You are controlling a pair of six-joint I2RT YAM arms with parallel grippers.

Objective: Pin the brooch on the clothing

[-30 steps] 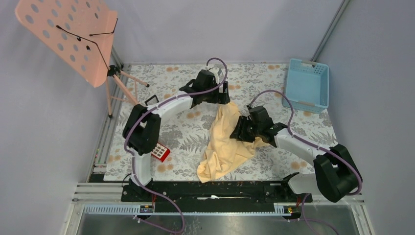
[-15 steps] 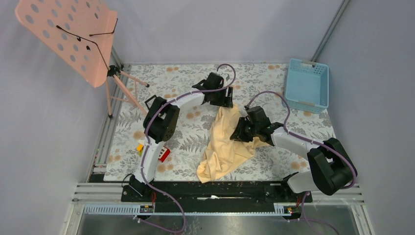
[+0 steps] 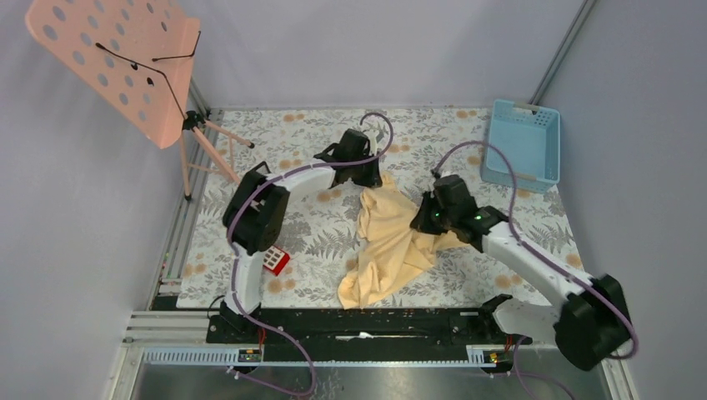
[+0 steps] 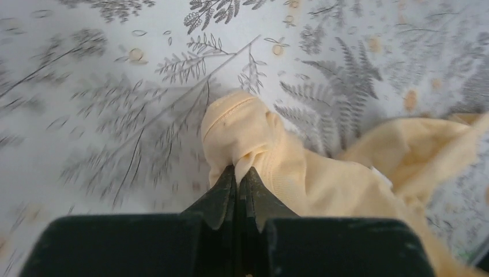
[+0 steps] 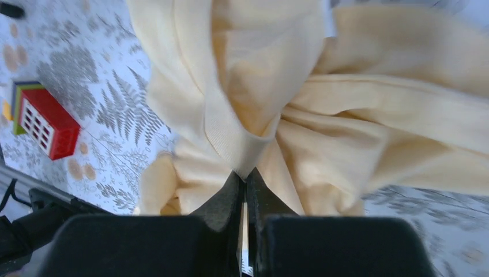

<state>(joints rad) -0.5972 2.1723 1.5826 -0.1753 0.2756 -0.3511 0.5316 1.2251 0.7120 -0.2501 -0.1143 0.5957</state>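
Yellow cloth is what both of my grippers hold right now. The clothing lies in a crumpled heap in the middle of the flowery table cover, and it is not flat at all. My left gripper has its fingers pressed together on a small fold at the far edge of the shirt, a hemmed bit that looks like a sleeve or a corner. My right gripper has its fingers pinched tight on a ribbed band of the shirt. I think that band is the neck, and the cloth is bunched all around it. I cannot see the brooch in any view. It may be under the cloth or just too small to spot, so I cannot say where it is. I think the step in hand is spreading the shirt out, so there is a smooth spot for the pin. Next I think I need to pull my two grippers apart, gently, until the cloth goes flat, then lay it down and let go. After that I must find the brooch. The red toy sits on the left side of the table, apart from the shirt, and I should not bump it.
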